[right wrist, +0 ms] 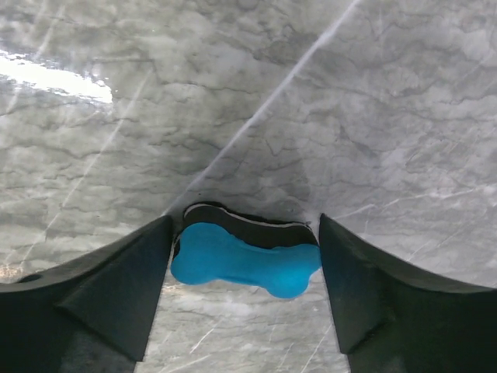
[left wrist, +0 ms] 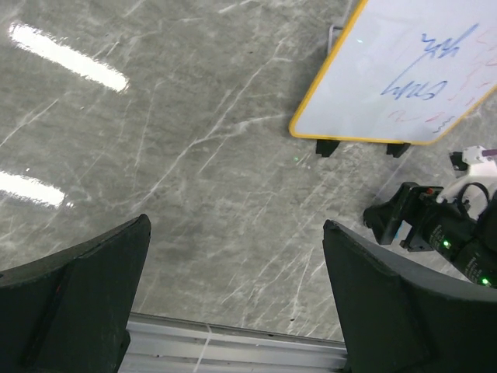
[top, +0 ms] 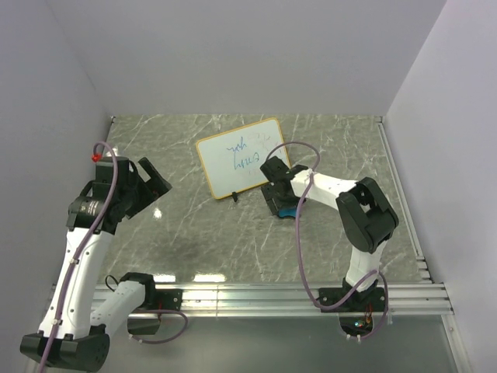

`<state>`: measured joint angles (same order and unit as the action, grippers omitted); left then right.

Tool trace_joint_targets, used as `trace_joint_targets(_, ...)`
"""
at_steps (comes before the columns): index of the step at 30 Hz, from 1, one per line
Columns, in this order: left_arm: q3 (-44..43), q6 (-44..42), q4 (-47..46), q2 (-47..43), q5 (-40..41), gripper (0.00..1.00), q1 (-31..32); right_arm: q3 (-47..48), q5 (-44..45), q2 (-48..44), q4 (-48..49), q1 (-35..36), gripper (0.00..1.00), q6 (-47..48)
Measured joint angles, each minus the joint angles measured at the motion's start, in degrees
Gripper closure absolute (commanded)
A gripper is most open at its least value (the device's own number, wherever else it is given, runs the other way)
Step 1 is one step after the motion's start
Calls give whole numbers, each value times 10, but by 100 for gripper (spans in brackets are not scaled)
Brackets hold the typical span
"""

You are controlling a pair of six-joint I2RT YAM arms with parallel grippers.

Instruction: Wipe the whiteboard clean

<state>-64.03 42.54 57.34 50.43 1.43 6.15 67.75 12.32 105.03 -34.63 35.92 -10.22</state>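
The whiteboard point(top: 241, 158), white with a tan-yellow frame and two black feet, lies at the middle back of the table with blue and faint red scribbles on it. It also shows in the left wrist view point(left wrist: 404, 70). The blue bone-shaped eraser point(right wrist: 241, 260) with a black felt side lies just in front of the board's near right corner point(top: 288, 211). My right gripper point(right wrist: 245, 256) is down on it, and both fingers touch the eraser's ends. My left gripper point(left wrist: 237, 256) is open and empty above the left part of the table point(top: 149, 190), well left of the board.
The grey marble tabletop point(top: 194, 225) is walled in white at the back and sides. A metal rail point(top: 272, 295) runs along the near edge, also low in the left wrist view point(left wrist: 233, 342). The right arm's wrist point(left wrist: 435, 229) shows at the right of that view.
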Motion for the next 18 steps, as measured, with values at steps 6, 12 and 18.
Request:
trace_joint_targets(6,-1,-5,-40,7,-26,1,2,0,-4,0,-11,-5,29,-15)
trace_joint_targets(12,-5,-5,-61,32,-31,1,7,0,-1,3,-26,-7,46,-57)
trace_joint_targets(18,-5,-3,-69,27,-31,0,17,31,-10,28,-39,-66,48,-156)
